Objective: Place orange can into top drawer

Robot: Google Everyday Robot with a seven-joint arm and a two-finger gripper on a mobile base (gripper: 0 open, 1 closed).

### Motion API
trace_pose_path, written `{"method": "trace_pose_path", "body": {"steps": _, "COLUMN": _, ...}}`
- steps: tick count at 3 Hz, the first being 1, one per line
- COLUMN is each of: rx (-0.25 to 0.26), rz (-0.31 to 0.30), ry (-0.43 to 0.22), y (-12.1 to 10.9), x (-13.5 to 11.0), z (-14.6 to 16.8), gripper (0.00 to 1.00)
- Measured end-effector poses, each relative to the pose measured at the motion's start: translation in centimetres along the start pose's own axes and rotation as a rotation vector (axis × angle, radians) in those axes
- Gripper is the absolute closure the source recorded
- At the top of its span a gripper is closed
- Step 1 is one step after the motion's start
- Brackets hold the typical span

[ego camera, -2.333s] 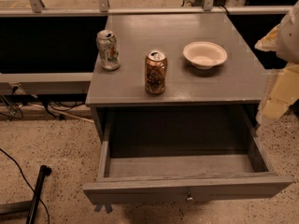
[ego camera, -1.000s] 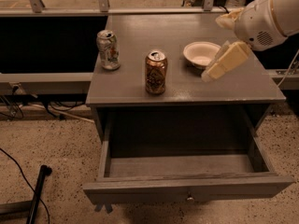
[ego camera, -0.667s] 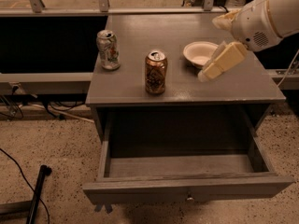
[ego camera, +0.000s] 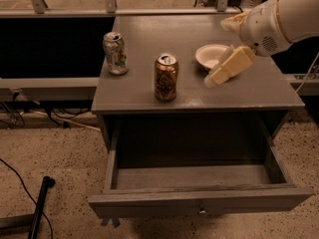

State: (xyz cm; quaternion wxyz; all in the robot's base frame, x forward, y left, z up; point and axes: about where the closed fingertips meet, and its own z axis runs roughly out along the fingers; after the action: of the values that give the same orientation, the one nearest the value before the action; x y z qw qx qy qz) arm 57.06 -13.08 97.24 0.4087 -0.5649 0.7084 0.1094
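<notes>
Gripper (ego camera: 218, 74), aperture can't tell, hovers right of orange can (ego camera: 166, 77) standing upright behind open top drawer (ego camera: 149, 203); sideways approach could clip white bowl (ego camera: 206, 54) right of can, or topple it.

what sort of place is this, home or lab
Likely a lab or test space, not a home: speckled hard floor with loose cables, a plain grey cabinet with its top drawer open, and the robot's gripper hovering over the cabinet beside the white bowl.
</notes>
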Motion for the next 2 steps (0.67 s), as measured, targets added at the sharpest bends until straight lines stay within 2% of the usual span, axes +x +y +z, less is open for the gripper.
{"method": "trace_pose_path", "body": {"steps": 1, "rx": -0.014, "rz": 0.023, "ry": -0.074, "y": 0.0, "x": -0.2, "z": 0.8, "gripper": 0.00}}
{"method": "trace_pose_path", "body": {"steps": 2, "rx": -0.032, "rz": 0.040, "ry": -0.174, "y": 0.1, "x": -0.1, "z": 3.3, "gripper": 0.00}}
